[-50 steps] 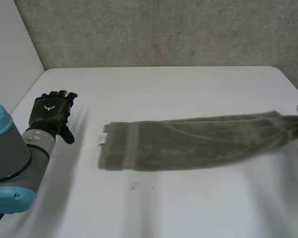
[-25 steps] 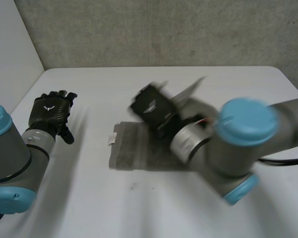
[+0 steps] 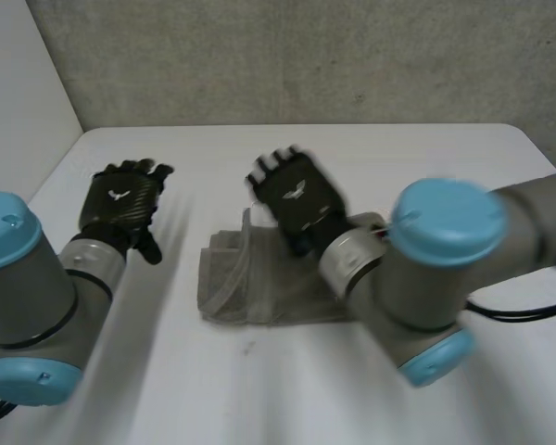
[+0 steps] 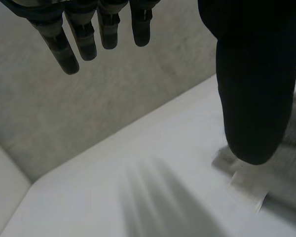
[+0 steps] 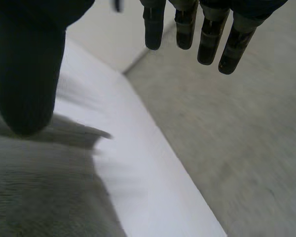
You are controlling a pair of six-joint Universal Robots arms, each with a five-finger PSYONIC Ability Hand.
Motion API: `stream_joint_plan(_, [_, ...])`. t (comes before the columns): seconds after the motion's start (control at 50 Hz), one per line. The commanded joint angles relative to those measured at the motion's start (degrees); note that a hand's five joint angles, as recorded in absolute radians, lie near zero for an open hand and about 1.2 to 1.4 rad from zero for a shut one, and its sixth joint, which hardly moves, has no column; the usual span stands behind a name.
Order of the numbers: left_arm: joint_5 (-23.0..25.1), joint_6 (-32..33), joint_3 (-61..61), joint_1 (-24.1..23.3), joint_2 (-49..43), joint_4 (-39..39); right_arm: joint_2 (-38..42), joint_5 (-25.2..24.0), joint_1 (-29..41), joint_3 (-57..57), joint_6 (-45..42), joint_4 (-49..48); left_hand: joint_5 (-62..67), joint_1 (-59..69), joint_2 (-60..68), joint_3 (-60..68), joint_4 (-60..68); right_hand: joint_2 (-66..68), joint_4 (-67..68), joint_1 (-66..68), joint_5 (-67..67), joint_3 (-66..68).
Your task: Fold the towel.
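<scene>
The white table (image 3: 426, 158) carries a grey-green towel (image 3: 259, 287), which lies doubled over in a short, rumpled bundle. Bare tabletop shows beyond the towel's far edge and in front of its near edge. A small white label (image 4: 246, 190) projects from the towel's edge onto the tabletop.

Head view from above, facing table (image 3: 259, 399), wrist views close along fingers (image 4: 59, 49), all sharing towel (image 3: 259, 297)

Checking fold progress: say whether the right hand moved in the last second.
Yes: the right hand crossed from the table's right edge to over the towel.
</scene>
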Motion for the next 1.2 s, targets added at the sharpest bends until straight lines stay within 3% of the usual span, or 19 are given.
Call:
stream_joint_plan(0.02, [0.1,-2.4,4.4,-7.3,-1.2,-0.2,-6.2,-0.4,-8.6,5.8,10.4,9.0,-1.5,0.1,0.7,0.5,0.6,-3.2,-3.3,-1.9,-4.3,-2.2])
stream_joint_plan(0.16, [0.7,-5.2,10.7,-13.6,-10.8,-0.3,-7.2,-0.6,-14.3,14.8,9.4,11.1,-1.1,0.4,1.1,0.8,1.0,-3.2,-3.3,-1.9,-4.3,-2.2])
stream_joint_plan(0.3, [0.2,-4.7,16.3,-13.7,-20.0,-0.4,-7.2,-0.5,-18.0,21.3,6.3,4.9,-1.0,0.6,1.3,1.0,1.1,-3.2,-3.2,-1.8,-4.3,-2.1])
stream_joint_plan(0.36, [-0.2,-3.8,18.5,-13.4,-23.8,-0.7,-6.4,-0.4,-19.0,23.4,4.1,1.3,-1.0,0.6,1.3,1.0,1.1,4.1,4.0,5.5,3.0,5.1])
stream_joint_plan(0.46, [-2.5,-1.2,18.1,-12.2,-25.1,-1.1,-3.5,-0.4,-19.1,24.6,1.6,-2.4,-1.7,-0.1,0.6,0.3,0.5,23.6,23.5,25.0,22.5,24.6])
stream_joint_plan(0.5, [-4.5,0.3,16.8,-11.9,-24.6,-1.1,-1.8,-0.4,-19.2,24.2,1.1,-3.3,-1.7,-0.1,0.5,0.3,0.4,47.2,47.1,48.6,46.1,48.2])
stream_joint_plan(0.52, [-4.5,0.4,16.8,-11.9,-24.6,-1.1,-1.8,-0.4,-19.2,24.2,1.1,-3.3,-1.7,-0.1,0.5,0.3,0.4,47.3,47.2,48.7,46.2,48.4])
stream_joint_plan(0.54, [-5.4,0.9,16.0,-11.9,-24.1,-1.1,-1.4,-0.4,-19.2,24.0,1.1,-3.7,-1.7,-0.1,0.5,0.3,0.4,59.5,59.4,60.8,58.4,60.5])
stream_joint_plan(0.58, [-6.3,1.1,15.1,-11.9,-23.1,-1.0,-1.4,0.0,-19.2,23.7,0.9,-4.1,-1.7,-0.1,0.5,0.3,0.4,66.7,66.6,68.1,65.6,67.7])
stream_joint_plan(0.8, [-8.4,0.4,8.7,-12.2,-16.0,-1.2,-8.6,2.5,-17.0,16.5,-5.4,-4.1,-1.7,-0.1,0.5,0.3,0.4,66.8,66.7,68.1,65.7,67.8])
stream_joint_plan(0.86, [-8.5,0.3,6.6,-12.2,-13.2,-1.3,-8.1,3.1,-11.7,13.1,-8.6,-3.8,-1.7,-0.1,0.5,0.3,0.4,66.8,66.7,68.1,65.7,67.8])
stream_joint_plan(0.9, [-8.3,-0.2,4.4,-11.8,-9.6,-1.3,-5.6,3.2,-4.1,10.0,-10.8,-4.3,-1.7,-0.1,0.5,0.3,0.4,66.8,66.7,68.1,65.7,67.8])
stream_joint_plan(0.92, [-8.3,-0.2,4.4,-11.8,-9.6,-1.3,-5.6,3.2,-4.0,10.0,-10.8,-4.3,-1.7,-0.1,0.5,0.3,0.4,66.8,66.7,68.1,65.7,67.8])
stream_joint_plan(0.96, [-8.2,-1.5,2.3,-10.1,-6.5,-1.4,-1.6,2.2,1.4,6.7,-12.1,-3.7,-1.7,-0.1,0.5,0.3,0.4,66.8,66.7,68.1,65.7,67.8])
stream_joint_plan(1.08, [-7.6,-4.3,-2.0,-4.0,-1.7,-1.3,5.8,3.8,7.2,3.4,-13.0,-3.7,-1.7,-0.1,0.5,0.3,0.4,66.8,66.7,68.1,65.7,67.8])
stream_joint_plan(1.12, [-7.6,-4.5,-2.3,-3.5,-1.3,-1.3,5.3,4.7,7.1,4.1,-12.3,-3.8,-1.7,-0.1,0.5,0.3,0.4,58.6,58.5,60.0,57.5,59.6])
stream_joint_plan(1.14, [-7.5,-4.5,-2.7,-3.5,-1.3,-1.3,4.3,5.9,7.0,5.0,-11.0,-3.8,-1.7,-0.1,0.5,0.3,0.4,34.4,34.3,35.8,33.3,35.5])
stream_joint_plan(1.16, [-7.3,-4.6,-3.1,-3.4,-1.3,-1.3,2.8,7.3,6.4,5.9,-8.9,-3.5,-1.7,-0.1,0.5,0.3,0.4,22.7,22.6,24.1,21.6,23.8])
stream_joint_plan(1.2, [-6.9,-4.6,-3.3,-3.5,-1.3,-1.3,1.4,8.1,5.0,6.7,-6.4,-3.5,-1.7,-0.1,0.5,0.3,0.4,21.6,21.5,23.0,20.5,22.6])
